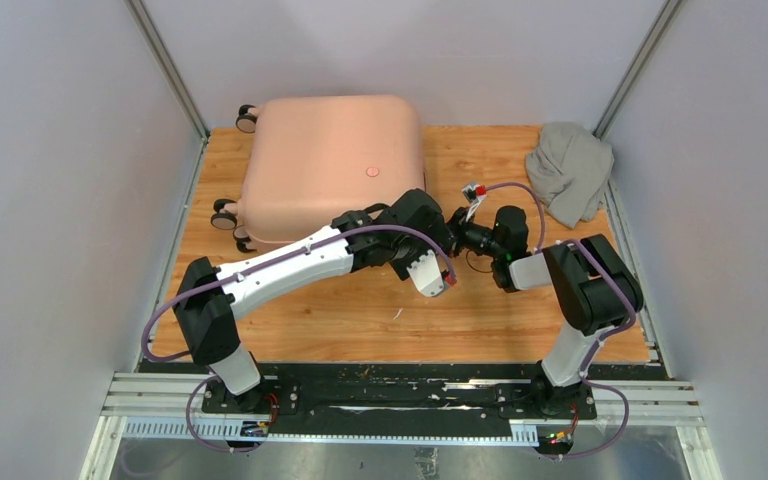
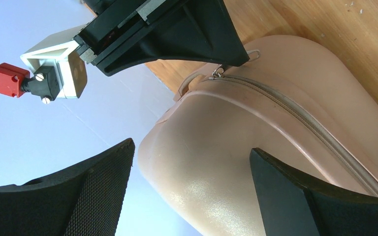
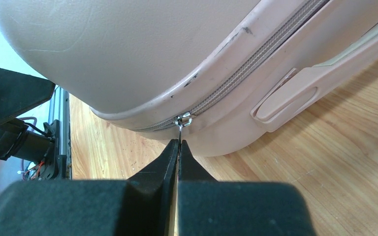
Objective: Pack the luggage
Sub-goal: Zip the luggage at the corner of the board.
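The pale pink luggage [image 1: 325,160] lies flat and zipped closed at the back left of the wooden table, with its round emblem on top. My right gripper [image 3: 178,141] is shut on the small metal zipper pull [image 3: 182,120] at the luggage's near right corner [image 3: 128,49]. My left gripper [image 2: 192,146] is open, with its fingers to either side of that same rounded corner [image 2: 216,167]; I cannot tell whether they touch it. In the left wrist view, the right gripper [image 2: 236,54] pinches the zipper pull [image 2: 220,72] just above.
A crumpled grey cloth [image 1: 570,170] lies at the back right corner. Black caster wheels [image 1: 225,215] stick out on the luggage's left side. A recessed side handle [image 3: 285,101] sits below the zipper. Grey walls enclose the table on three sides.
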Tool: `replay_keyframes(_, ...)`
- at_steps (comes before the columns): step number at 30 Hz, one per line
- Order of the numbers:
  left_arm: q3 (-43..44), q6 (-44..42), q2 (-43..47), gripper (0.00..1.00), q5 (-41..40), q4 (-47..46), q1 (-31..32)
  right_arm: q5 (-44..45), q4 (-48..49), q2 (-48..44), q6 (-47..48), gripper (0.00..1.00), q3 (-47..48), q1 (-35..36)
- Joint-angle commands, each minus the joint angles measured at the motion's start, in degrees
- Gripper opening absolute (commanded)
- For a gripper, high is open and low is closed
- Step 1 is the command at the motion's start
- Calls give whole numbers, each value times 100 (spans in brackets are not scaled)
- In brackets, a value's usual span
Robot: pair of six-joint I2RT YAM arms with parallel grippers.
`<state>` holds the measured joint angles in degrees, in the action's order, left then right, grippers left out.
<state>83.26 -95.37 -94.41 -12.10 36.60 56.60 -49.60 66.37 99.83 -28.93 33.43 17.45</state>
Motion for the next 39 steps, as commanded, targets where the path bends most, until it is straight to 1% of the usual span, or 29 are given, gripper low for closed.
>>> replay_keyframes(1,238,-144,55,91,-680,-159,-334,143,-54,-295,310,0,-23,22)
replay_keyframes(5,252,-99,51,89,-671,-331,-351,246,-221,-456,458,0,-92,21)
replay_keyframes(9,324,-34,9,85,-694,-593,-392,379,-173,-559,520,0,-240,103)
replay_keyframes(16,576,126,-130,83,-678,-505,-566,900,-735,-1044,1195,0,-575,667)
replay_keyframes(21,577,279,-139,82,-620,-454,-729,1267,-807,-1255,1341,0,-752,1084)
replay_keyframes(24,764,521,-156,82,-525,-211,-772,1336,-929,-1300,1368,0,-751,1212)
replay_keyframes(27,1104,996,-97,84,-164,440,-801,1409,-850,-1302,1313,0,-845,1205)
replay_keyframes(30,967,1186,189,87,206,819,-842,1603,-866,-1489,1169,0,-993,932)
replay_keyframes(31,857,1225,341,89,325,886,-851,1727,-952,-1591,1081,6,-1017,746)
replay_keyframes(33,657,1353,625,95,651,1058,-852,1705,-1132,-1707,902,35,-961,270)
replay_keyframes(34,531,1431,789,99,817,1067,-852,1565,-1130,-1694,841,44,-897,110)
replay_keyframes(37,88,1491,981,100,1000,1095,-829,1084,-1082,-1506,801,61,-604,-112)
replay_keyframes(39,-126,1658,954,100,927,1086,-817,772,-1103,-1294,837,65,-355,-152)
